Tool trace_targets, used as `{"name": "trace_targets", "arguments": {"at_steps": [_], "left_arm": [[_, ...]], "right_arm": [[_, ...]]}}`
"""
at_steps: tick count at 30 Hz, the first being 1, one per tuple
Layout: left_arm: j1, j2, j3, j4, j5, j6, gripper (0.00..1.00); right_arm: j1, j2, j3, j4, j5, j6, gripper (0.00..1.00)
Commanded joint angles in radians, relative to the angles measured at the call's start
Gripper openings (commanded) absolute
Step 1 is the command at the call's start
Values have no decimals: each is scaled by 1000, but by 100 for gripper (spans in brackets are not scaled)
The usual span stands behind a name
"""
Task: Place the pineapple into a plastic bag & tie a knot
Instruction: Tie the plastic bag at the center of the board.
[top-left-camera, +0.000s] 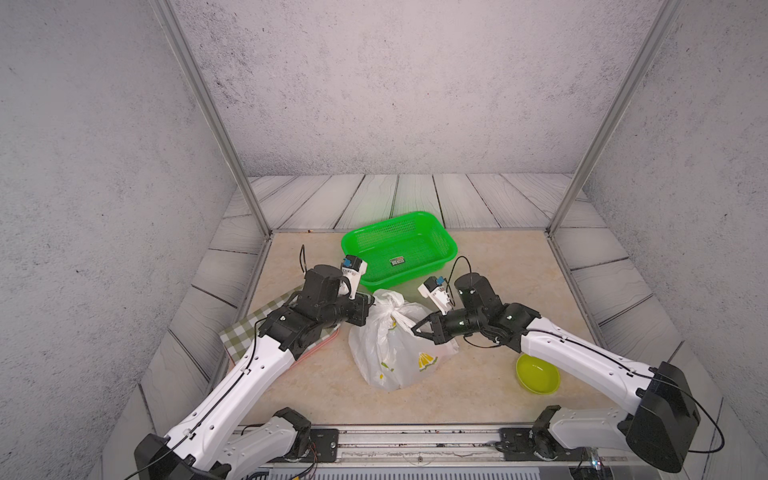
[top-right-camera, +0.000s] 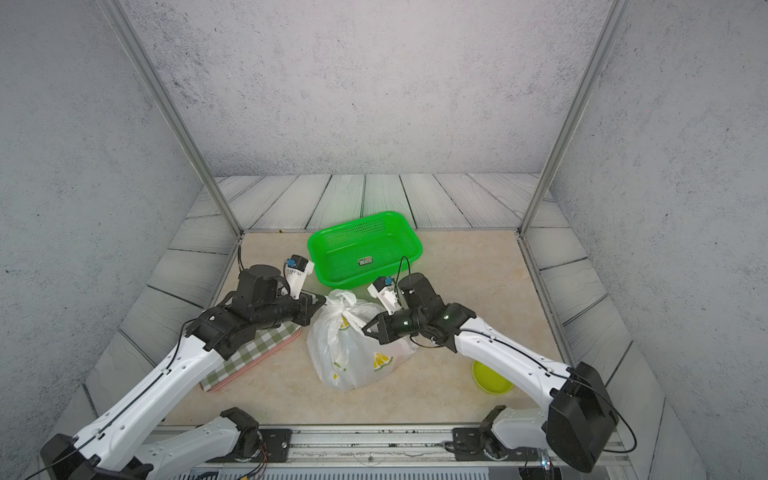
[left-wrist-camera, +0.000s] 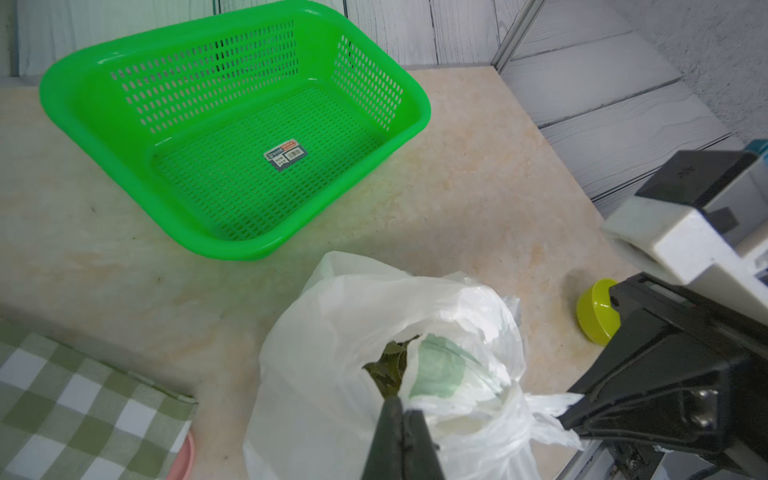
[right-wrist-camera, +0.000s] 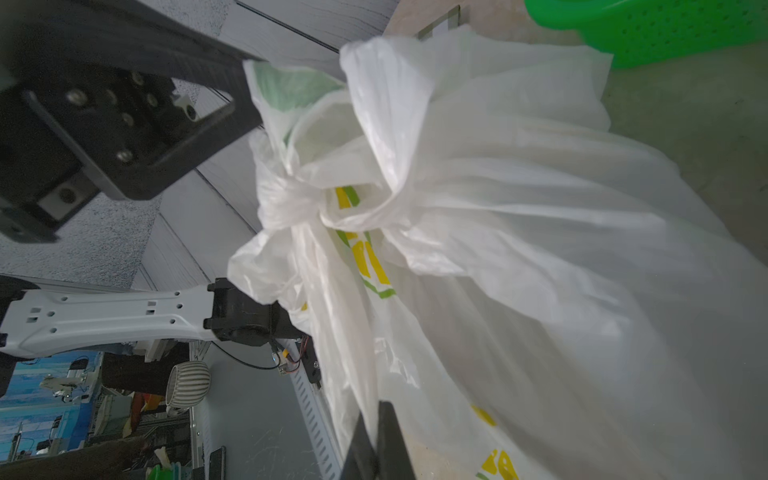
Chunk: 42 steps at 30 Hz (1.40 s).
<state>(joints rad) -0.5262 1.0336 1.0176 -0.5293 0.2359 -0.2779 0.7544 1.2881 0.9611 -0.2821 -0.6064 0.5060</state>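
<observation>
The plastic bag (top-left-camera: 399, 353) stands in the middle of the table, white with lemon prints, and shows in both top views (top-right-camera: 353, 357). Its handles are bunched into a knot (top-left-camera: 392, 309) at the top, also seen in the right wrist view (right-wrist-camera: 307, 203). A dark green leaf of the pineapple (left-wrist-camera: 390, 361) shows through a gap in the bag; the rest is hidden. My left gripper (top-left-camera: 370, 305) is shut on a handle end left of the knot (left-wrist-camera: 401, 403). My right gripper (top-left-camera: 413, 330) is shut on a fold of the bag at its right side (right-wrist-camera: 376, 405).
A green mesh basket (top-left-camera: 386, 232) stands just behind the bag, holding only a sticker. A yellow-green bowl (top-left-camera: 538, 374) sits at the front right beside the right arm. A green checked cloth on a pink tray (top-left-camera: 245, 328) lies under the left arm.
</observation>
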Motion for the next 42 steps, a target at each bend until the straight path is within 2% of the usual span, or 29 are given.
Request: {"name": "trace_targets", "arguments": {"at_steps": [1,6,13,22,30,36,40,42], "left_arm": [[24,-6,59,29,-208,43,0],[25,-12,71,31,-264,61,0],[25,37,108,27,-468,89,0],[24,65,131,96,-583,156,0],[28,151,202,93,-809,247,0],[29,158,164,81,-795,222,0],[29,135,113,91,-736,181,0],[30,145,124,89,-759,188,0]], "right_arm": [[3,-19,-42,-117,18,-29,0],[4,-19,-70,-117,25,-31,0],[4,-35,-108,-121,20,-30,0],[4,-18,-119,-164,-15,-47,0],[4,-20,-145,-219,13,-57,0],[4,-18,-173,-219,29,-54,0],[4,46,-169,-190,14,-47,0],[4,79,-157,-194,3,-49,0]]}}
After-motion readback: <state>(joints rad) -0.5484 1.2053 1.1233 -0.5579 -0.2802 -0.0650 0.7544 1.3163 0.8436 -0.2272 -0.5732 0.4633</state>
